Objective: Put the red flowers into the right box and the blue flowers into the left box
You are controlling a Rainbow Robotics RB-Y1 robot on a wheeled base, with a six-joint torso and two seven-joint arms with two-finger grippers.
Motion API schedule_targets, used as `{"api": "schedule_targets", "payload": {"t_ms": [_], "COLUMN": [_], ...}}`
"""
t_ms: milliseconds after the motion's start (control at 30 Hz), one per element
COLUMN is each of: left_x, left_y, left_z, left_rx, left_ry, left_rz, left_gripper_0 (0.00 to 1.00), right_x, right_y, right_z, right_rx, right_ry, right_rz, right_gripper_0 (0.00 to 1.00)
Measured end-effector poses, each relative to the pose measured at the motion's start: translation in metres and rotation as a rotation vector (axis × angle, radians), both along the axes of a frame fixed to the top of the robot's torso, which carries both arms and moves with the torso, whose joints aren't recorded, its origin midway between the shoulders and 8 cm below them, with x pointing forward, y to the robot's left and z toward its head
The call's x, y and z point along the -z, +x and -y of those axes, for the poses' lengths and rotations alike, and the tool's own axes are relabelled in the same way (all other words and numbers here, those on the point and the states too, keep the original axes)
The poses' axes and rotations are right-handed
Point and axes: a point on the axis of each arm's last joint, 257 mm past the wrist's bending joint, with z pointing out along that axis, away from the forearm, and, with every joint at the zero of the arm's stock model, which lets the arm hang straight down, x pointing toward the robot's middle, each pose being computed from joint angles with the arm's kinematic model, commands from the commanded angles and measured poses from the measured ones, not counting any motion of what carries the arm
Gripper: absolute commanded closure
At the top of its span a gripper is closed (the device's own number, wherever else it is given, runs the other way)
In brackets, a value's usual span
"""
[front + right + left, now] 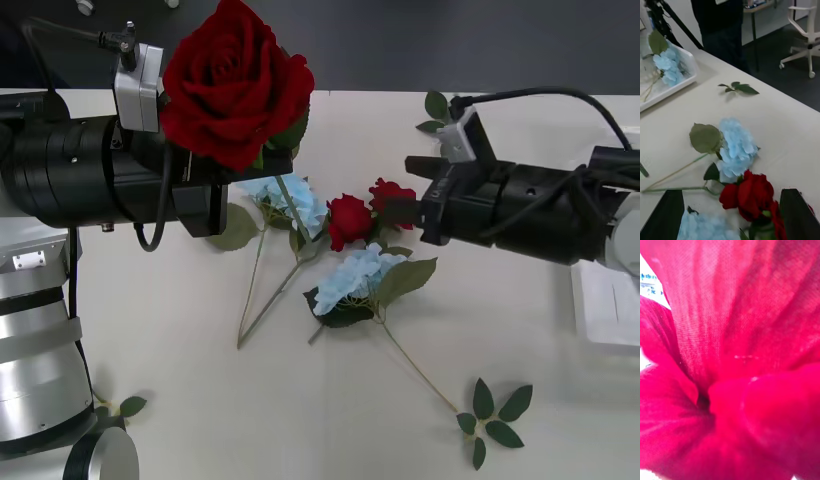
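The left gripper (225,195) is up off the table (180,330) with a big red rose (235,80) in it. The rose head sticks up right in front of the left wrist camera, so there you see red petals (730,360) very close. I think the arm has the rose lifted so the right gripper can take it across to the right box (608,305), which peeks in at the table's right edge. I cannot tell how tight the fingers are, since the flower hides them, but the rose is up in the air at that gripper, so it looks held.

The right gripper (730,215) is well above the pile in the middle. Its two black fingers (666,210) are spread wide, well above the small roses (748,195). They hold nothing yet. It looks to be on its way to the big rose.

Blue flowers (735,146) lie just beside the small roses. One more blue flower (668,67) already sits in the left box (690,71).
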Motion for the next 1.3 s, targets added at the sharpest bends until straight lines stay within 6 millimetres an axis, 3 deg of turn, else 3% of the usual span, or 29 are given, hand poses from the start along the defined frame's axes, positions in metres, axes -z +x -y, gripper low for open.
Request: {"api": "schedule_targets", "payload": {"t_ms": [233,500,767,933,1267,1300], "left_x": [0.000,0.000,0.000,0.000,0.000,0.000], "left_y": [0.000,0.000,0.000,0.000,0.000,0.000], "left_z": [0.000,0.000,0.000,0.000,0.000,0.000], "left_rx": [0.000,0.000,0.000,0.000,0.000,0.000], "left_ry": [0.000,0.000,0.000,0.000,0.000,0.000], "left_rz": [0.000,0.000,0.000,0.000,0.000,0.000], "left_gripper_0": [1.00,1.00,1.00,1.00,1.00,1.00], "right_x": [-0.008,-0.001,0.004,-0.002,-0.006,-0.006], "right_y": [-0.050,-0.070,-0.078,-0.079,-0.057,-0.056], "right_z": [-0.054,-0.071,-0.102,-0.122,-0.141,-0.142], "right_rx": [-0.146,-0.209,-0.221,-0.230,-0.195,-0.194], "right_ry": [0.085,0.088,0.115,0.142,0.179,0.181], "right_rz": [-0.034,-0.032,-0.005,0.020,0.038,0.036], "right_gripper_0": [0.25,0.25,0.25,0.25,0.25,0.33]}}
